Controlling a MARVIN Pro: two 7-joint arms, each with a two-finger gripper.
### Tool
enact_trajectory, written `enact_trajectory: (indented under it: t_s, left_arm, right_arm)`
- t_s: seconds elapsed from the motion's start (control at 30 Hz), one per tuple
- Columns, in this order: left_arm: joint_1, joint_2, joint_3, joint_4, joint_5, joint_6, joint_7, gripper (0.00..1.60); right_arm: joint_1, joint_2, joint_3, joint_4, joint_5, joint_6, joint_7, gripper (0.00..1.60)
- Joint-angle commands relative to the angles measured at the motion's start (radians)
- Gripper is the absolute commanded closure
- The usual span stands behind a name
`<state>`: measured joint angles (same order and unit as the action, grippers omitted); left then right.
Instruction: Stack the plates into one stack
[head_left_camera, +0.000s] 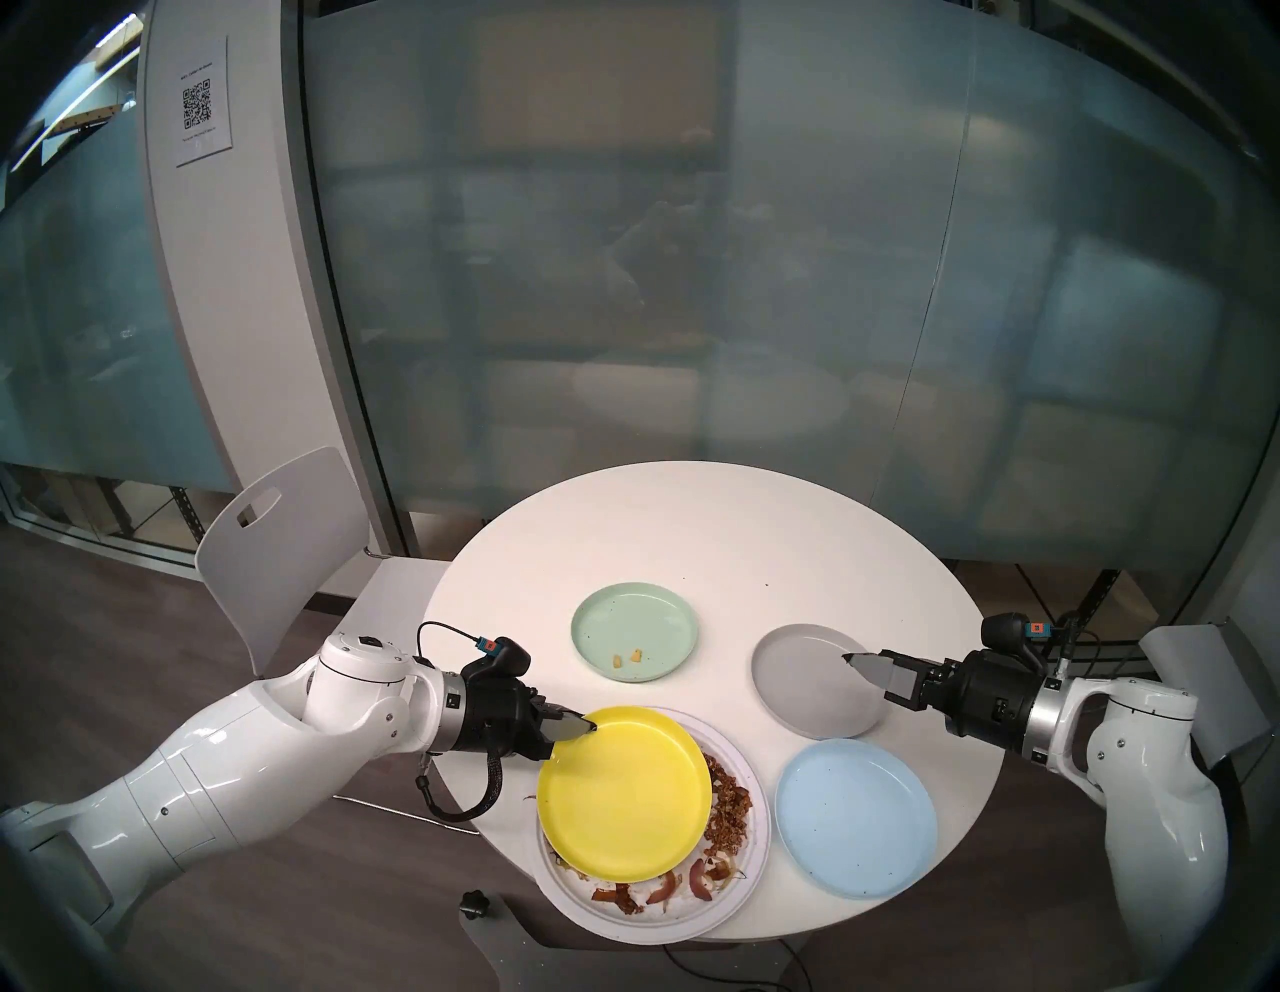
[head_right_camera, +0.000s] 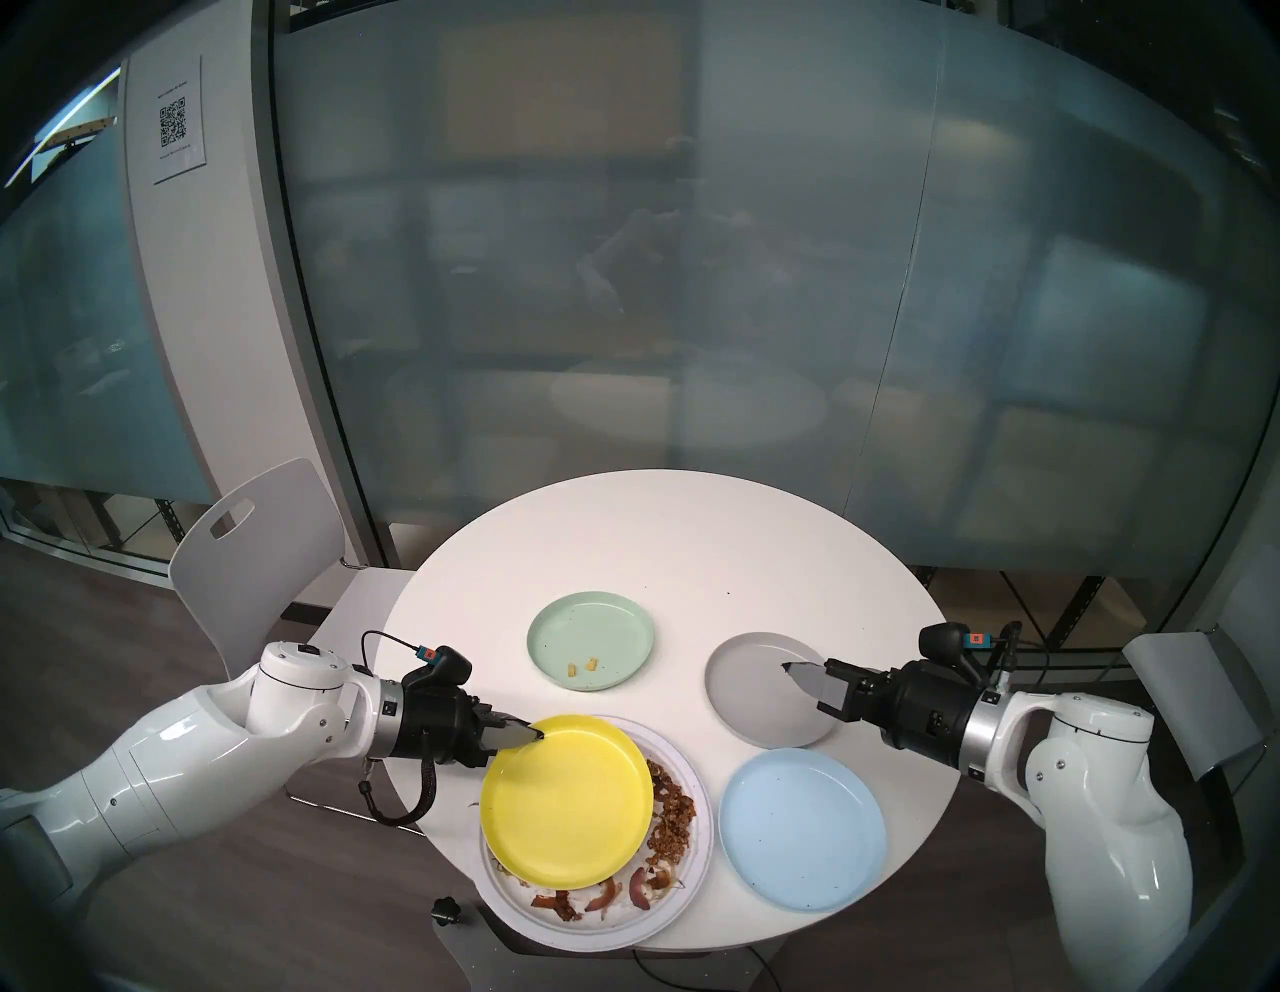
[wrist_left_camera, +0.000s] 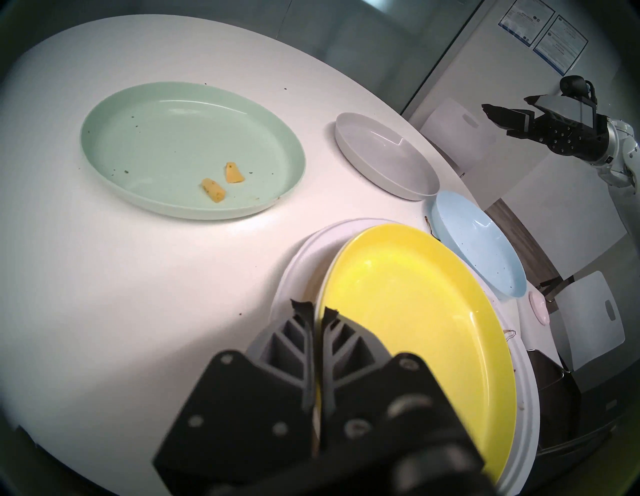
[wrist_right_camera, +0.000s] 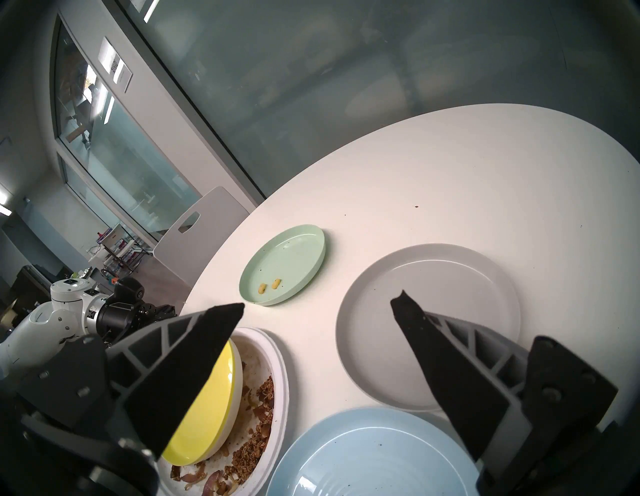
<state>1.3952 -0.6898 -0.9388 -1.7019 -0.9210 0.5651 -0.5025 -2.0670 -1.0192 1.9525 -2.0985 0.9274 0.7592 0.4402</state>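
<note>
While the large white paper plate (head_left_camera: 744, 859) overhangs the table's near edge at the bottom centre of the head view, strewn with browned scraps and onion pieces, the yellow plate (head_left_camera: 623, 796) sits on it toward its left side, its rim pinched by the left gripper (head_left_camera: 578, 725), whose fingers are closed on that edge. A thin white rim (wrist_right_camera: 231, 408) shows under the yellow in the right wrist view, probably the small white plate, though most of it is hidden. Right of the paper plate lies the light blue plate (head_left_camera: 855, 828), beyond it the grey plate (head_left_camera: 807, 682), over which the right gripper (head_left_camera: 862, 666) hovers with fingers spread and nothing between them. Farthest back, upper centre of the round white table (head_left_camera: 692, 526), the mint green plate (head_left_camera: 634, 632) carries two yellow crumbs. These coloured plates look stiff, light and slick, so I judge a rim pinch the only real hold, and one apt to slip; the paper base looks floppy and best left where it is. Whether the yellow plate rests fully or hangs tilted, I cannot tell.
</note>
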Motion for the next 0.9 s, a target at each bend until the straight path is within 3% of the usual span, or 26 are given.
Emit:
enact_trajectory:
  t_s: [0.0,0.03,0.07,0.2,0.23,0.4,0.43,0.7,0.77,0.87]
  left_arm:
    - [-0.014,-0.004,-0.005,-0.021,0.000,-0.006,-0.010,1.00]
    - [-0.014,-0.004,-0.005,-0.021,0.000,-0.006,-0.010,1.00]
    - [-0.020,0.002,-0.004,-0.024,0.004,-0.005,-0.021,0.81]
    - [-0.020,0.009,-0.007,-0.030,0.003,-0.006,-0.029,0.65]
    - [-0.020,0.011,-0.009,-0.032,0.003,-0.006,-0.031,0.31]
    - [-0.021,0.033,-0.020,-0.048,0.006,-0.017,-0.040,0.23]
    - [-0.021,0.033,-0.026,-0.044,0.004,-0.021,-0.035,0.14]
    - [-0.091,-0.047,-0.058,0.074,-0.028,0.008,0.020,0.19]
    - [-0.110,-0.070,-0.062,0.100,-0.037,0.020,0.032,0.31]
    - [-0.143,-0.100,-0.056,0.139,-0.033,0.032,0.041,0.26]
  right_arm:
    - [0.001,0.002,0.000,-0.015,0.000,0.000,0.001,0.00]
    - [0.001,0.002,0.000,-0.015,0.000,0.000,0.001,0.00]
    - [0.001,0.002,0.000,-0.014,0.000,0.000,0.001,0.00]
    - [0.002,0.002,0.000,-0.014,0.000,0.000,0.001,0.00]
    - [0.001,0.002,0.000,-0.014,0.000,0.000,0.001,0.00]
    - [0.002,0.002,0.000,-0.014,0.000,0.000,0.001,0.00]
    - [0.002,0.002,0.000,-0.014,0.000,0.000,0.001,0.00]
    - [0.002,0.002,0.000,-0.013,0.000,0.000,0.001,0.00]
    - [0.002,0.002,0.000,-0.013,0.000,0.000,0.001,0.00]
    - [0.002,0.002,0.000,-0.013,0.000,0.000,0.001,0.00]
